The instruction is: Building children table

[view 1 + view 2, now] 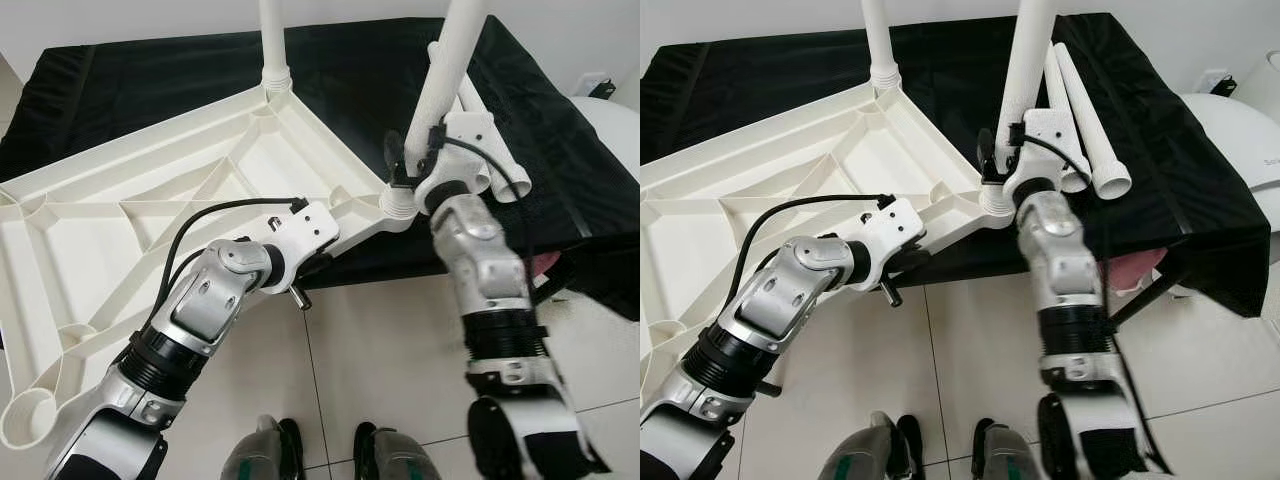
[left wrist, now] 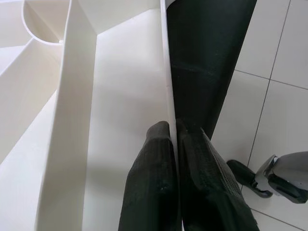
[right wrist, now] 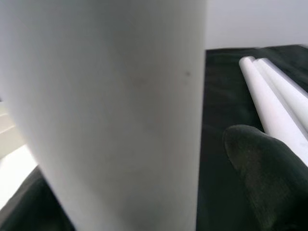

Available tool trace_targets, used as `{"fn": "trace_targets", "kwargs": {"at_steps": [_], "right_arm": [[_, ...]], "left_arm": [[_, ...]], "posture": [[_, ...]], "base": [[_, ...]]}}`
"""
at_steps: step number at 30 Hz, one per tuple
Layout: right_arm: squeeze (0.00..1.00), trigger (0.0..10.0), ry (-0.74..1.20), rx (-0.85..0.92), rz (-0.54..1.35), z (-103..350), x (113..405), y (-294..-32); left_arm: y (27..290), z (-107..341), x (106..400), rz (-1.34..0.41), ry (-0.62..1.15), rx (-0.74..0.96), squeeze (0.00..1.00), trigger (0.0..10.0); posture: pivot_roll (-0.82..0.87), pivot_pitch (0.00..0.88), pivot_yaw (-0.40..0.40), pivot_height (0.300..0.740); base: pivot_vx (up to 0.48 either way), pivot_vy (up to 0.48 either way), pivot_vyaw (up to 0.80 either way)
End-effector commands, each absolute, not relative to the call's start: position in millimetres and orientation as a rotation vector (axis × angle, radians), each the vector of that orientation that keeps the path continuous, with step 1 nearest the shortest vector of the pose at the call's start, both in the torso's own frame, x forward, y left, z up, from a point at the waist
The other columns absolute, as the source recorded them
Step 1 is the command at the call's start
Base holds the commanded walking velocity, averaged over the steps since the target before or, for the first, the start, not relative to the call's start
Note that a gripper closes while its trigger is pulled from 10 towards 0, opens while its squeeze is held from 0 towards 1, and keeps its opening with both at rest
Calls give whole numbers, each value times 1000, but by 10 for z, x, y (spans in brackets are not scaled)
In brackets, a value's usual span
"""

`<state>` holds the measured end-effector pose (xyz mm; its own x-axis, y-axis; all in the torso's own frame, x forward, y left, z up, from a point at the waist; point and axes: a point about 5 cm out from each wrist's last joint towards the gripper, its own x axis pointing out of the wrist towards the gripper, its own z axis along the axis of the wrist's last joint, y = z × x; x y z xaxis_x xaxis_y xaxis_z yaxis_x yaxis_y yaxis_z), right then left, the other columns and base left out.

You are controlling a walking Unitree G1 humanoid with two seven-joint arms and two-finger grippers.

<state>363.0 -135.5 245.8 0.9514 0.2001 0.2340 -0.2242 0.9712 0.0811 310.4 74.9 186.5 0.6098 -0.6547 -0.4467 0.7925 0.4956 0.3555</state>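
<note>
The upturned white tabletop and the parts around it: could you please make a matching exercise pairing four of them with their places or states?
Things:
1. left tool
2. right tool
3. spare legs
4. far leg

States:
A. lying loose on the black cloth
B. pinching the rim of the tabletop
C. standing alone in the far corner socket
D. around the near leg

Pairs: 1-B, 2-D, 3-A, 4-C

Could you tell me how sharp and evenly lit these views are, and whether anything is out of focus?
Both eye views are sharp and evenly lit, straight edges bowing a little near the borders; the left wrist view is crisp on the tabletop rim; in the right wrist view the leg is close and soft, and the fingertip blurred.
</note>
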Motion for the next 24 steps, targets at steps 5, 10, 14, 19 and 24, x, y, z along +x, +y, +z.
{"fn": "trace_targets", "kwargs": {"at_steps": [5,10,14,19,24], "right_arm": [[0,10000,-175,50,362,2410,3631,-1471],[0,10000,-123,-72,512,2336,3610,-1642],[0,10000,-87,-134,601,2284,3597,-1720],[0,10000,-64,-142,645,2269,3609,-1753],[0,0,-70,-128,661,2286,3649,-1772]], "left_arm": [[753,1879,3097,-861,246,595,0,10000],[740,1878,3093,-866,244,594,0,10000],[740,1877,3096,-867,242,596,0,10000],[735,1879,3096,-869,241,597,0,10000],[732,1877,3092,-868,240,599,0,10000]], "posture": [[-98,156,19,740],[-101,151,18,740],[-102,149,18,740],[-102,143,19,740],[-99,136,16,740]], "base": [[0,0,0],[0,0,0],[0,0,0],[0,0,0],[0,0,0]]}}
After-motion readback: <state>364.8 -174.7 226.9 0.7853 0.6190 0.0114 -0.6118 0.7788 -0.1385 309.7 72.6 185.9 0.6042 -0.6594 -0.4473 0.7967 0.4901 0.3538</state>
